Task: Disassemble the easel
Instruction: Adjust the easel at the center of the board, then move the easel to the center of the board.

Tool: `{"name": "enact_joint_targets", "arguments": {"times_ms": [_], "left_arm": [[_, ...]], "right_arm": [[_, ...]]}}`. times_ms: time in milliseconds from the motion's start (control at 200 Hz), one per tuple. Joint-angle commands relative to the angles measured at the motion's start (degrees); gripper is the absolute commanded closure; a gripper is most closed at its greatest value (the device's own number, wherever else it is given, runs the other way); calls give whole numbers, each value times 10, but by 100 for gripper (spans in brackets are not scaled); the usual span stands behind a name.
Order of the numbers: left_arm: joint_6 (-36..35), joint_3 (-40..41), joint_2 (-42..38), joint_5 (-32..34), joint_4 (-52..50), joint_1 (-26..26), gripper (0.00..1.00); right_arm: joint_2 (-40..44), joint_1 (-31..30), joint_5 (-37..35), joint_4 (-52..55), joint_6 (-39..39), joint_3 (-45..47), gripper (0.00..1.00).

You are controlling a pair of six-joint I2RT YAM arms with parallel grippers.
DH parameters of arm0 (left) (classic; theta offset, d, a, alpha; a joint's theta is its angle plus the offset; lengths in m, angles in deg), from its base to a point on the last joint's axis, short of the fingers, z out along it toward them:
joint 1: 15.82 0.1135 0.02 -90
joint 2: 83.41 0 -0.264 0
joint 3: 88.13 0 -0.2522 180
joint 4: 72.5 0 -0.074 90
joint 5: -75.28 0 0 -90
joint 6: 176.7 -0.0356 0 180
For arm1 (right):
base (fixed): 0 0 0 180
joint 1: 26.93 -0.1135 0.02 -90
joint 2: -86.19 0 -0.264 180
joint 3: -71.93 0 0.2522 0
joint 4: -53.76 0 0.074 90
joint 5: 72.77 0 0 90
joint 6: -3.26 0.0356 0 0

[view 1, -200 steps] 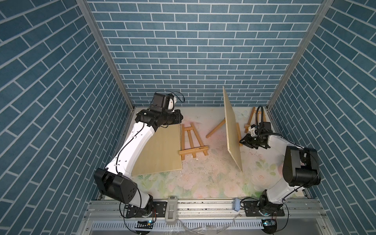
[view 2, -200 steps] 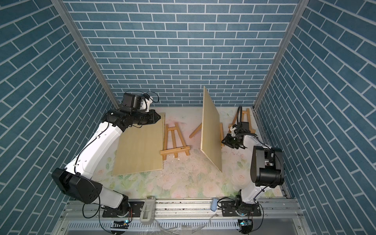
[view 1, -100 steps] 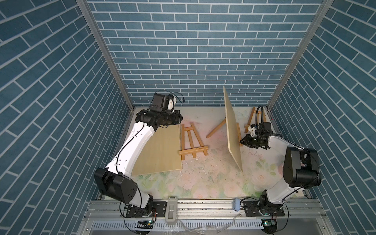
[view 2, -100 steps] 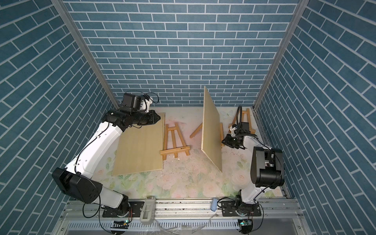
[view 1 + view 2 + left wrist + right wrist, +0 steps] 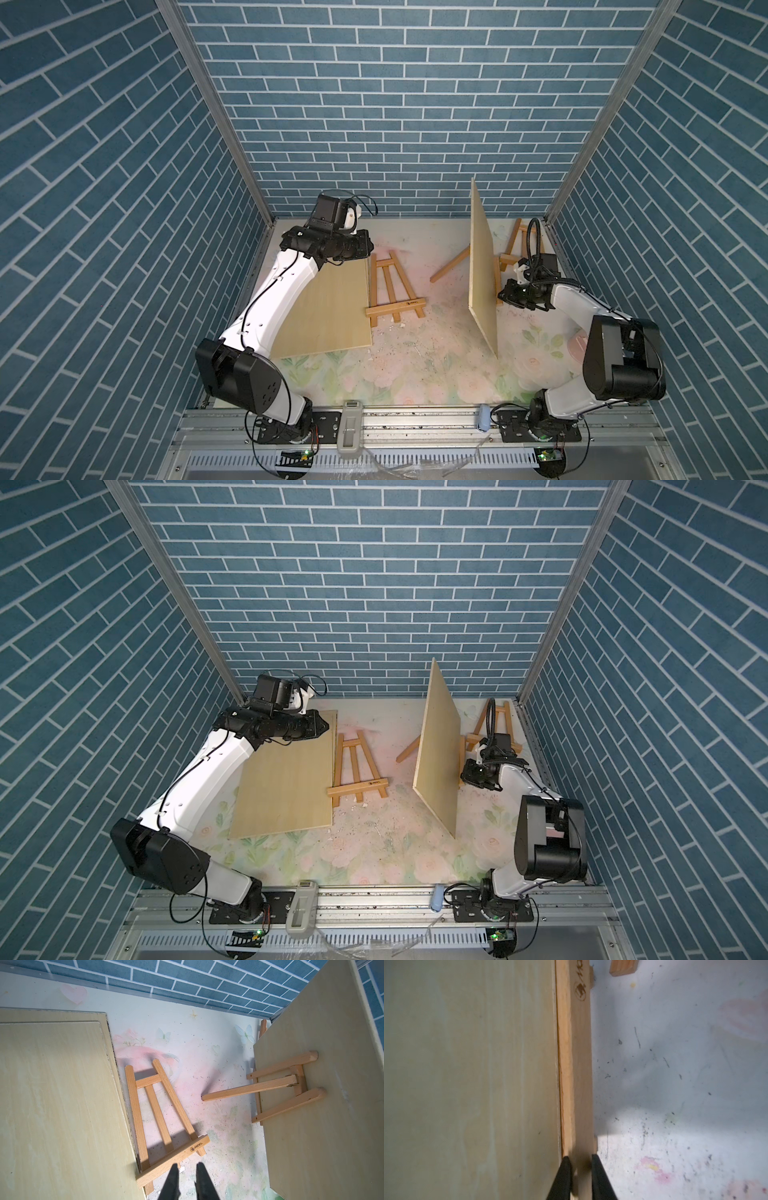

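Observation:
One wooden easel (image 5: 392,286) (image 5: 158,1109) lies flat on the table mid-left. A second easel stands at the right, its back leg (image 5: 451,266) (image 5: 249,1089) braced on the table, and it carries an upright pale board (image 5: 482,266) (image 5: 438,750). My right gripper (image 5: 580,1157) (image 5: 503,293) is low on the board's right side, shut on the end of that easel's ledge (image 5: 575,1064). The left gripper (image 5: 188,1165) (image 5: 365,249) hovers above the flat easel, slightly open, with nothing between its fingers.
A second pale board (image 5: 332,307) (image 5: 52,1095) lies flat beside the fallen easel, under my left arm. Another easel frame (image 5: 515,241) (image 5: 496,721) lies at the back right near the wall. Blue brick walls enclose three sides, and the floral mat is littered with crumbs.

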Motion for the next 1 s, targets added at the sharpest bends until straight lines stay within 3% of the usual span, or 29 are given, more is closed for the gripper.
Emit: {"name": "enact_joint_targets", "arguments": {"times_ms": [0,255,425,555,770,870,930,995], "left_arm": [[-6,11,4,0,-3,3,81],[-21,41,30,46,-55,-2,86],[-28,78,67,73,-52,-4,87],[-25,88,110,75,-17,-4,79],[-30,61,190,97,9,-15,77],[-33,42,220,103,9,-20,69],[-37,29,237,106,5,-23,60],[-44,16,254,113,-1,-30,60]], "right_arm": [[19,11,-28,41,3,12,100],[31,21,-33,64,-9,12,99],[55,21,-38,89,-9,-8,77],[89,21,-61,122,-13,-34,73],[136,21,-92,194,-32,-97,71],[155,22,-101,215,-35,-116,71],[166,22,-106,223,-35,-123,70],[176,22,-112,229,-37,-128,69]]}}
